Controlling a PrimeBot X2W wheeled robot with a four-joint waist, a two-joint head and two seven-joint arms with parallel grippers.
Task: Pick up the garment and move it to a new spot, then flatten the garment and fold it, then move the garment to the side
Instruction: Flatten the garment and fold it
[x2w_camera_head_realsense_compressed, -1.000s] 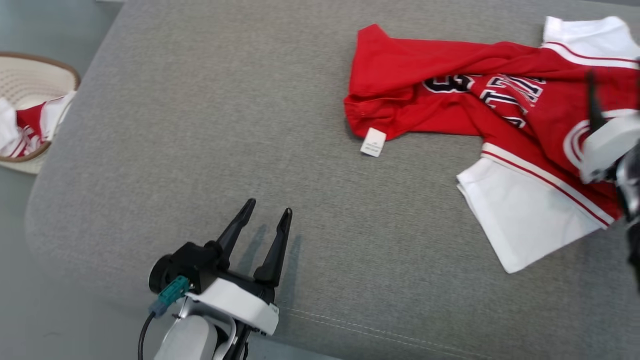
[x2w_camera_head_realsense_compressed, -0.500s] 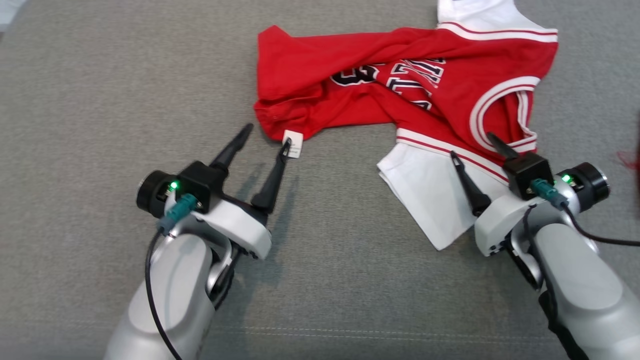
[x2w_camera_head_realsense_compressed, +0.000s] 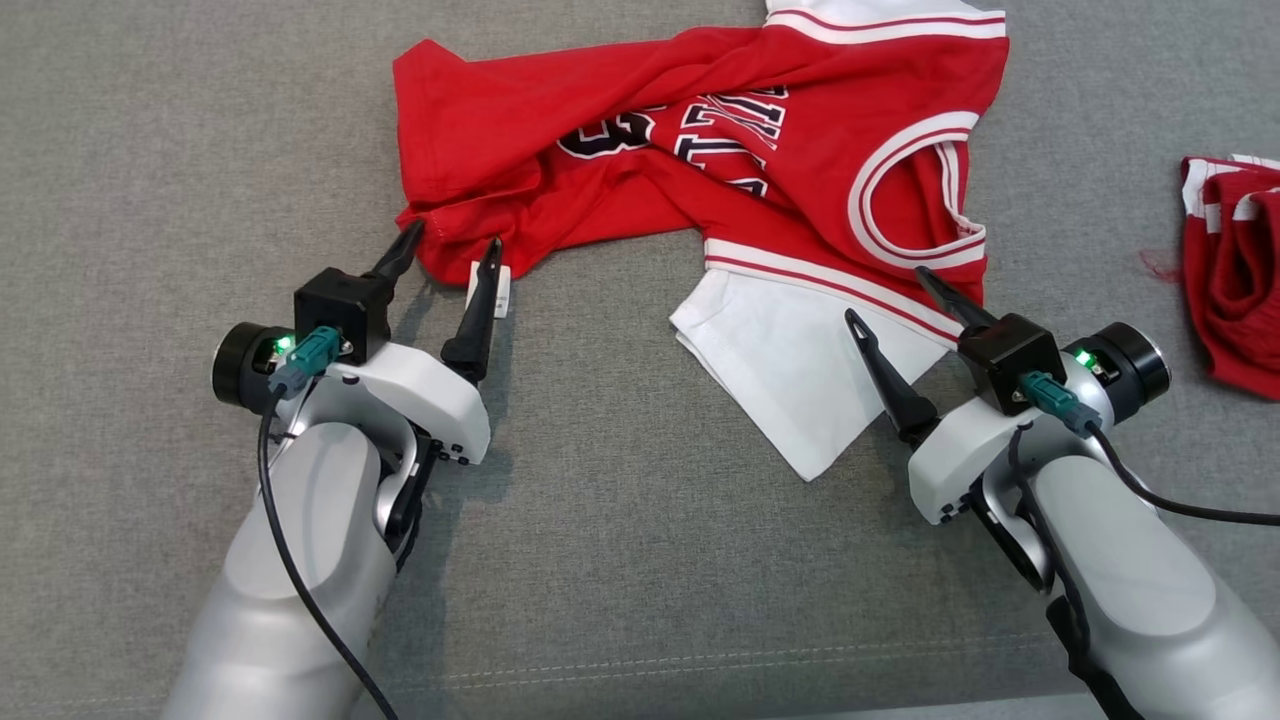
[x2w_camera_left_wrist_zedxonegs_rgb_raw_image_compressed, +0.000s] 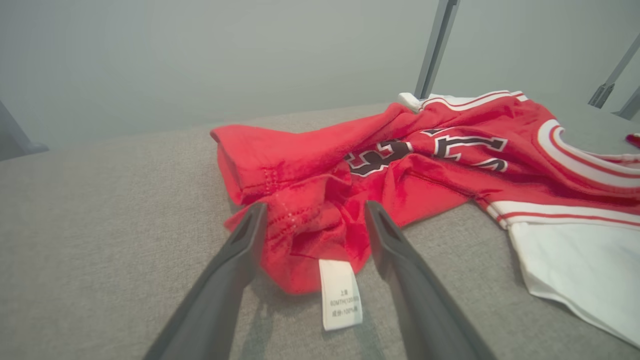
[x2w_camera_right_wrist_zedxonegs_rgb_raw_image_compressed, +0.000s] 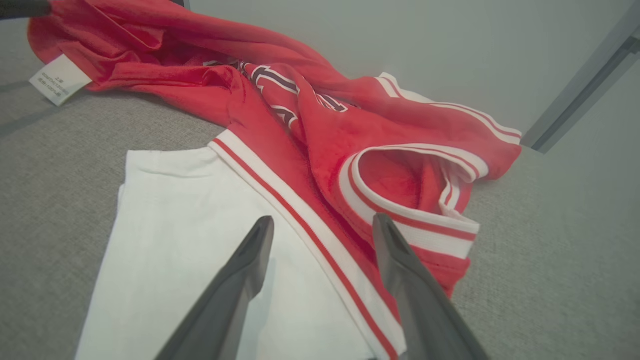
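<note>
I am holding my left pincer (x2w_camera_head_realsense_compressed: 454, 237) spread wide with nothing in it. Its two long, dark, tapered fingers are flanking the crumpled hem corner of the red jersey (x2w_camera_head_realsense_compressed: 700, 170). A small white rectangular care label (x2w_camera_left_wrist_zedxonegs_rgb_raw_image_compressed: 340, 295) is hanging from that hem, lying between the fingers. My right pincer (x2w_camera_head_realsense_compressed: 887, 293) is likewise gaping empty, hovering over the smooth white sleeve (x2w_camera_head_realsense_compressed: 790, 370) where it is meeting the red-and-white striped band, just short of the oval striped neckline (x2w_camera_head_realsense_compressed: 915, 190). The jersey is lying rumpled ahead of both pincers on the coarse grey woven cushion (x2w_camera_head_realsense_compressed: 600, 520), its soft knit bunching into folds and half burying the dark block lettering. Well out past my right pincer, another bunched red striped cloth (x2w_camera_head_realsense_compressed: 1235, 270) is lying.
</note>
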